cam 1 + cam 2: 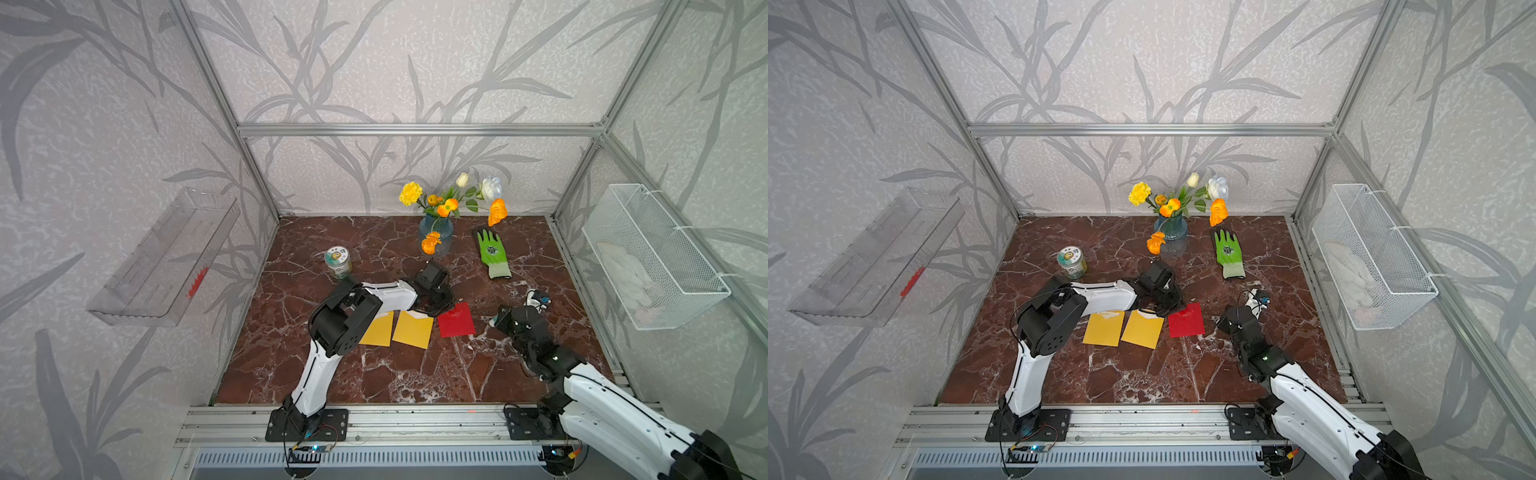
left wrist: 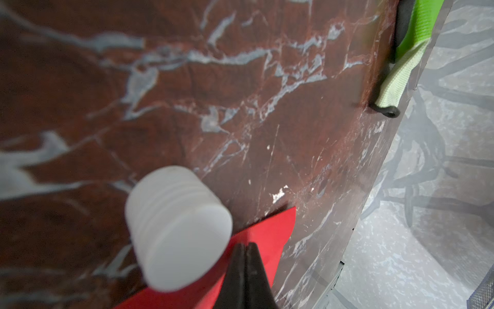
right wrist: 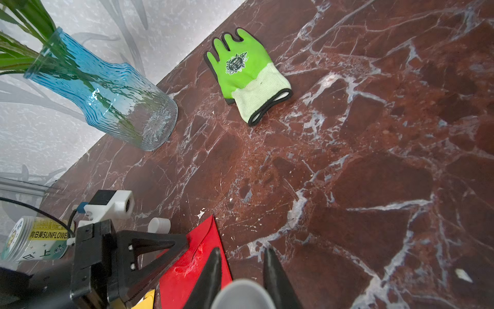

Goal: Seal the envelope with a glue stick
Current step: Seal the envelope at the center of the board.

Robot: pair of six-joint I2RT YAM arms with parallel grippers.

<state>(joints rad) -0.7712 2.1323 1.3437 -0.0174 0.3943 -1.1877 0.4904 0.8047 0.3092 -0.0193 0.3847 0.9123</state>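
Gluing step. My right claw [image 3: 242, 251] clamps the glue stick [image 3: 242, 294] just beside the red envelope [image 3: 184, 275]. My left claw [image 2: 245, 247], closed and empty, appears to pin that envelope. Next: drag glue along its flap.

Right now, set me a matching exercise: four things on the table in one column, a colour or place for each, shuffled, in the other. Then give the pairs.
Things:
1. glove
2. vase
3. jar
4. cap

Descriptions:
a. blue glass
b. white, by the red envelope
c. green, lying flat
d. yellow SUNFLOWER label

Pairs: 1-c; 2-a; 3-d; 4-b
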